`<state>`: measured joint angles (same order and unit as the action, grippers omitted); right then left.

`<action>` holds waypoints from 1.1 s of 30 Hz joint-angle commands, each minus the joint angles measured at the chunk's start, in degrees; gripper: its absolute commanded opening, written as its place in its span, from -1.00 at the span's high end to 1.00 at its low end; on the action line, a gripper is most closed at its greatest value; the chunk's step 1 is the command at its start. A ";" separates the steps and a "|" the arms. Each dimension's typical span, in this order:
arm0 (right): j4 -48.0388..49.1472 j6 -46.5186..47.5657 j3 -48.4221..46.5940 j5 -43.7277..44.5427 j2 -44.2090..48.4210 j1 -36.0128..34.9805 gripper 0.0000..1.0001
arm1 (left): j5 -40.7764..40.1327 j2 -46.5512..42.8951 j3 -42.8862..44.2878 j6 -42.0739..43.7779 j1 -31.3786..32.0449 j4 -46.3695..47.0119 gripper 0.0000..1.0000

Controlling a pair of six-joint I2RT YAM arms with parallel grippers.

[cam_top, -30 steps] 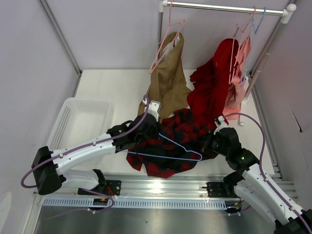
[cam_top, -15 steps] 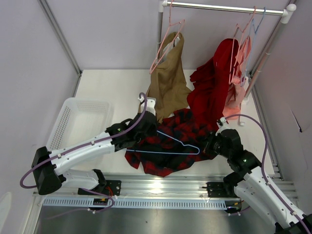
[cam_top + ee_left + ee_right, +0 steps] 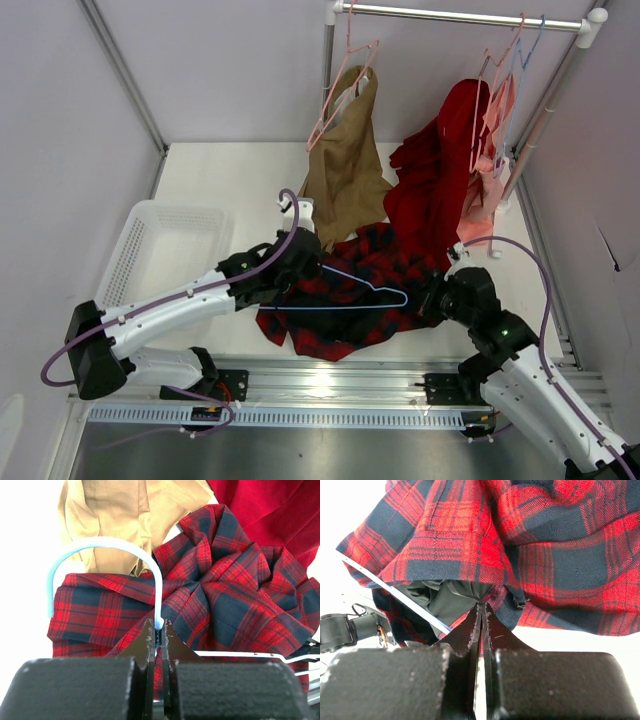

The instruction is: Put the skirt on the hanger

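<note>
Pinching hanger [image 3: 102, 542] neck w/ L gripper [image 3: 156, 629], skirt [image 3: 530, 525] edge w/ R gripper [image 3: 481, 611], frame center; mid-threading. Next: draw fabric over wire shoulder.

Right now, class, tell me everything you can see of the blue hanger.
The hanger is thin light-blue wire: a triangle with a rounded hook on top. It sits roughly level over the crumpled plaid skirt. The left gripper is shut on its neck just below the hook.
</note>
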<state>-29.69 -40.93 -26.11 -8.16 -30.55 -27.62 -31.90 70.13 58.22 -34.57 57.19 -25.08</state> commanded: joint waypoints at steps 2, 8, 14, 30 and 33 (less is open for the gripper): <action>-0.45 0.15 -1.75 1.66 0.93 0.28 0.98 | -3.78 0.54 1.55 -0.59 -0.50 -0.06 1.00; -0.63 -0.12 -2.72 2.98 1.45 0.28 0.97 | -4.66 0.80 0.59 -0.85 -0.50 0.21 1.00; -0.28 -0.38 -3.33 2.63 1.10 0.28 0.99 | -5.71 1.15 -0.03 -1.38 -0.50 0.56 1.00; -2.47 0.06 -5.18 0.87 2.16 0.20 0.98 | -6.07 3.52 -1.09 -2.79 -0.50 3.11 1.00; -2.65 0.15 -5.27 0.34 1.89 0.19 0.99 | -6.51 3.52 -1.17 -3.40 -0.50 3.37 1.00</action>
<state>-32.64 -40.95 -28.45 -6.96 -28.93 -27.62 -35.51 73.41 57.43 -37.15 57.19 -23.62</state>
